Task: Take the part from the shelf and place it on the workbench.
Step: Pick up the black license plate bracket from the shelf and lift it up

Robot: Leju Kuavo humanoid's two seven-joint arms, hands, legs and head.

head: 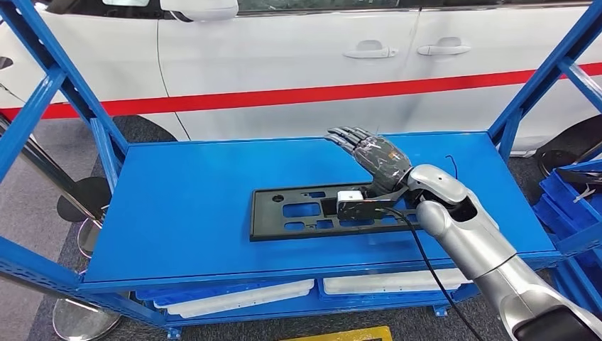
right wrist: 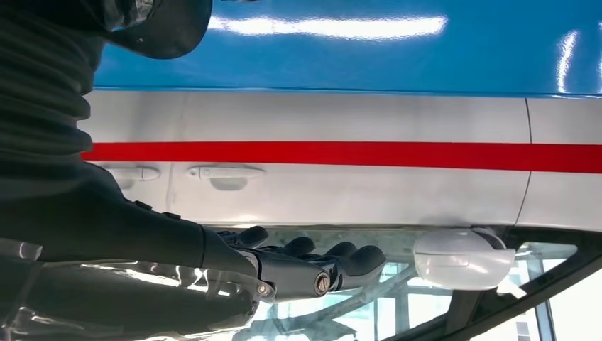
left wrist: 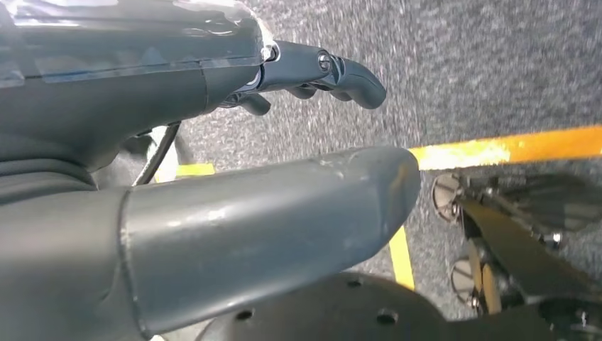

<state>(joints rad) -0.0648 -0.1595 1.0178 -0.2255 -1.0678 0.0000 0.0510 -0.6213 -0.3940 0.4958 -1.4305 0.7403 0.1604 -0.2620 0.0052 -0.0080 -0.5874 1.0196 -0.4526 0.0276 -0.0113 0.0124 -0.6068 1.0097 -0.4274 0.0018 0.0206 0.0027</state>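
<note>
A flat black part [head: 323, 212], a long rectangular plate with several cut-out windows and a round hole near one end, lies flat on the blue shelf [head: 192, 206], toward its front edge and right of centre; the right hand [head: 369, 158] is raised above the part's right end, palm side down toward the shelf, its fingers [head: 349, 135] stretched out together and pointing away toward the white car [head: 284, 57], apart from the part and gripping nothing; a small white block at the wrist sits just over the plate's right portion, and a black cable [head: 426, 263] runs back along the silver forearm. In the right wrist view the same hand [right wrist: 312, 270] shows dark fingers extended and only slightly curled, with nothing between them, set against the car's door panels, its red stripe [right wrist: 341, 155] and a white side mirror [right wrist: 461, 257] (this view is turned over, so the blue surface appears along the picture's upper edge). The left hand [left wrist: 213, 177] hangs over grey speckled floor [left wrist: 461, 64] crossed by a yellow line [left wrist: 511, 145]; its thick grey thumb [left wrist: 270, 220] lies straight and its darker fingers [left wrist: 341, 74] curve loosely forward, apart from the thumb and empty. On the lower tier of the blue rack lie white trays [head: 241, 297], and blue bins [head: 568, 199] stand beside the rack on the right.
</note>
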